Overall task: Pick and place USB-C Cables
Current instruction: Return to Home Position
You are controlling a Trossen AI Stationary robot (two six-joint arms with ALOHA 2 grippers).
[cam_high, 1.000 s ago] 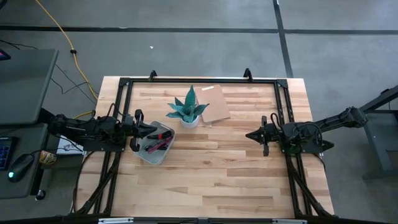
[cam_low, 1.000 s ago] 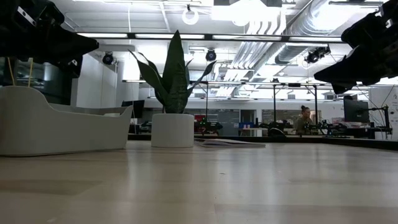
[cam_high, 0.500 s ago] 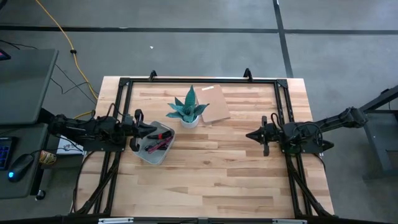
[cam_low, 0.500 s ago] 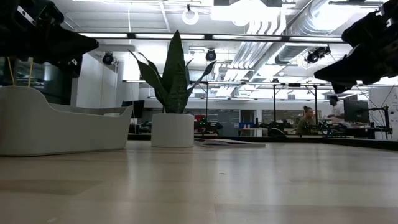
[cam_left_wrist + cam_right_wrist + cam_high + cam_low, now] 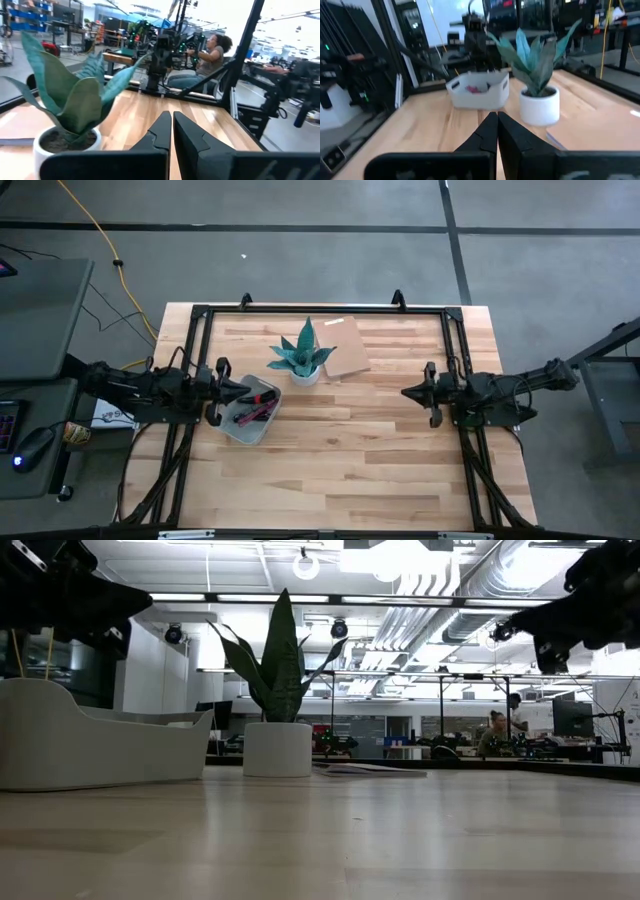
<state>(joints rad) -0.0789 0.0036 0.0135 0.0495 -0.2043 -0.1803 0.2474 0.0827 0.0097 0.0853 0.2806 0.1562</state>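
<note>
Since the earlier frame both arms have risen a little. The left gripper (image 5: 243, 389) has barely moved and sits slightly higher in the low view. The right gripper (image 5: 408, 392) has lifted more.

On the left, the left gripper hangs above the near corner of the white bin (image 5: 262, 430). Its fingers are pressed together with only a hairline between them, and they hold nothing. To retreat well, this arm should draw straight back along its own line and stay above the bin's rim. Dipping could catch the wall and drag the bin.

The USB-C cables (image 5: 256, 408) lie inside that bin in a loose heap. The red and magenta ones (image 5: 263, 396) show most clearly. Their long axes seem to run slantwise along the bin, from the left arm's side toward the potted plant (image 5: 300, 358). Which way their plug ends point cannot be made out, and the dark cables are hard to separate from one another. No cable is seen on the bare table (image 5: 350, 460).

Just past the plant lies a flat brown board (image 5: 346, 348), well clear of both arms.

On the right, the right gripper floats over open wood, its fingers likewise closed and empty. It needs only a smooth, level withdrawal, since nothing lies beneath it to strike.
</note>
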